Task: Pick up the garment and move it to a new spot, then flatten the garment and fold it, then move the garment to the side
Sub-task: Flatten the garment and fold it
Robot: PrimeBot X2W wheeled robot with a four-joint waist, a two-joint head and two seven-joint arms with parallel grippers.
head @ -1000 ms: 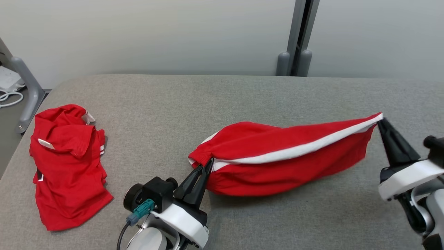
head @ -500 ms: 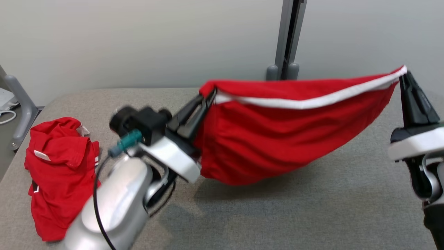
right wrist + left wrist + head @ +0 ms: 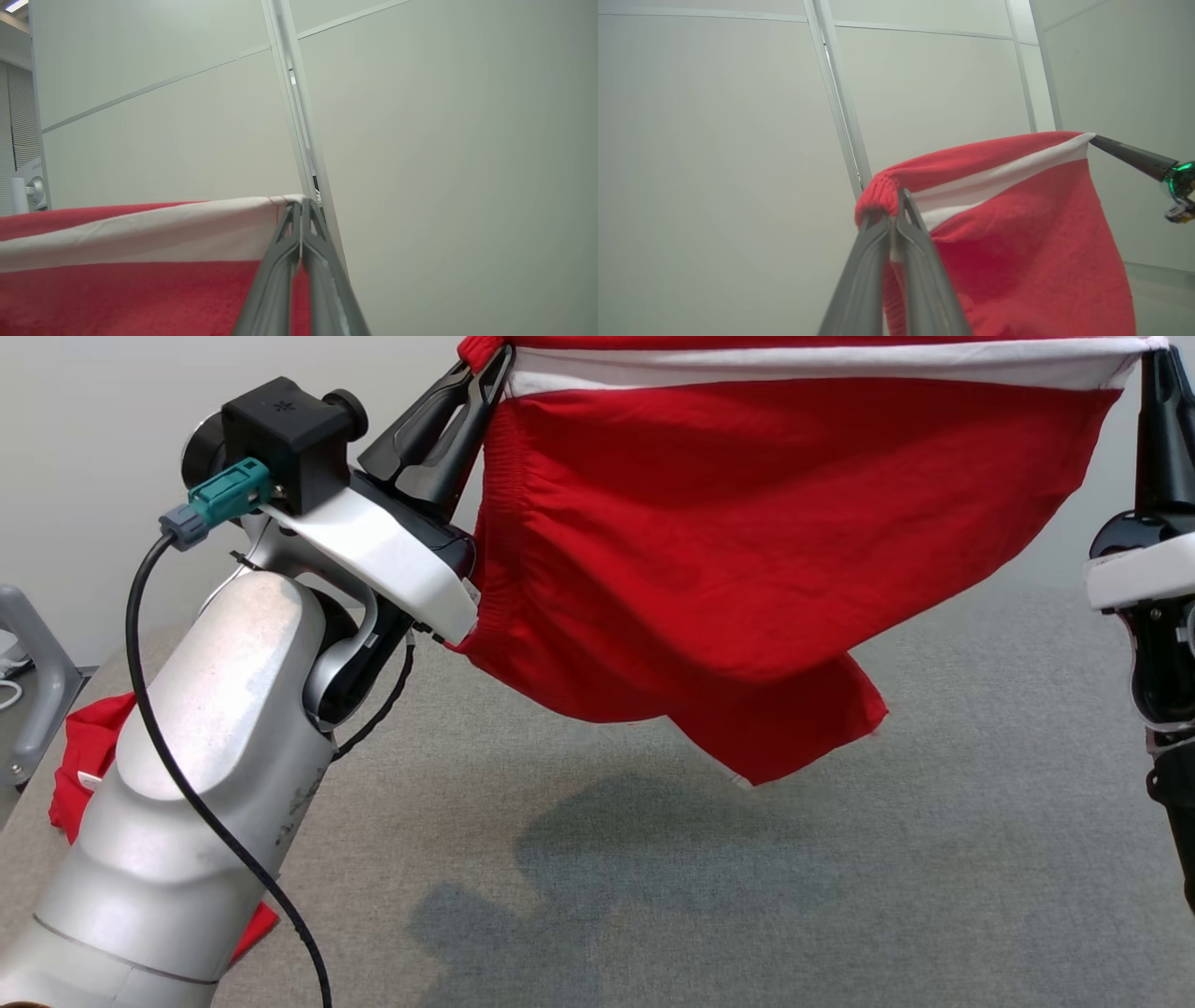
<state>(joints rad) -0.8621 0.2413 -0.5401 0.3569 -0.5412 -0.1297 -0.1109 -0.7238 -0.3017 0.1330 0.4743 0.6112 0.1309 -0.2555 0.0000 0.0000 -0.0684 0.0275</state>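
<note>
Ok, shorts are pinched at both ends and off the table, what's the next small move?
Probably raise both arms together a bit more, keeping the hanging bottom edge clear of the grey table. The left gripper and right gripper are shut on opposite ends of the red shorts, along the white-striped edge, pulled taut; the loose part hangs above bare table, apart from the other red garment.

Silver forearm point(image 3: 233, 709) carries black cable point(image 3: 128, 616), teal plug point(image 3: 224, 495).
</note>
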